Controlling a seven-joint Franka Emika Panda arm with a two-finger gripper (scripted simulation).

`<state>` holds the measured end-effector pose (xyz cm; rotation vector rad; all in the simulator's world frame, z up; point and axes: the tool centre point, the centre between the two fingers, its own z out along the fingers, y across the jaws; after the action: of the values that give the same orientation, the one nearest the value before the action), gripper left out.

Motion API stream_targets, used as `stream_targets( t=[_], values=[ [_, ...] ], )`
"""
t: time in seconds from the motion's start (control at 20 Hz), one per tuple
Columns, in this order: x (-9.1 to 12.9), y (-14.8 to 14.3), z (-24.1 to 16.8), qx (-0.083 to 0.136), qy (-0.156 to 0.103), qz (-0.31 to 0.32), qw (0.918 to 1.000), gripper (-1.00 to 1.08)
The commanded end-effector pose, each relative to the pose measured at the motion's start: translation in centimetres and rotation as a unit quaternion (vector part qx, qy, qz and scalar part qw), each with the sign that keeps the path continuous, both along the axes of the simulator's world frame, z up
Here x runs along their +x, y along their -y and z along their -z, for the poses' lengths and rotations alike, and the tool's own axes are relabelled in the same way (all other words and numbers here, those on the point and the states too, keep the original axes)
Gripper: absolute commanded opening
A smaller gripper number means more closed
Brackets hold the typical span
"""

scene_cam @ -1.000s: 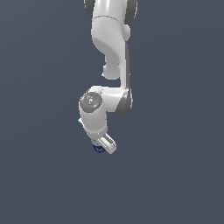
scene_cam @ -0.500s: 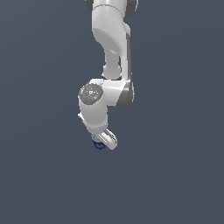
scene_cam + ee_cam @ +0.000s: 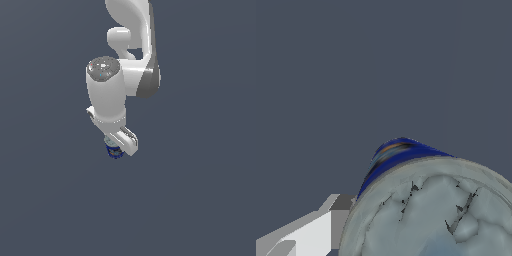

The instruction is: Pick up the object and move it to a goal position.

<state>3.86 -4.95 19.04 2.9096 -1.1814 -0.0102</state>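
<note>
I am gripping the small can (image 3: pixel 114 151) in my gripper (image 3: pixel 118 148), fingers clamped on its sides, above the plain dark grey floor (image 3: pixel 200 200). From my wrist, its silvery-grey top (image 3: pixel 431 215) and dark blue label (image 3: pixel 398 155) are filling the view beside one white finger (image 3: pixel 311 232).

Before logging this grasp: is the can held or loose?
Seemingly held: the can sits at the gripper; a finger flanks it. Contact isn't clearly visible.
</note>
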Motion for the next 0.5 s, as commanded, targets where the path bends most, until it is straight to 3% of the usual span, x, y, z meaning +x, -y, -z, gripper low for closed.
stream_targets(
  t=[0.0, 0.45],
  values=[
    [-0.5, -0.3, -3.3, 0.000, 0.003, 0.000, 1.0000, -1.00],
    [-2.6, -1.5, -14.1, -0.001, 0.003, 0.001, 1.0000, -1.00]
  ],
)
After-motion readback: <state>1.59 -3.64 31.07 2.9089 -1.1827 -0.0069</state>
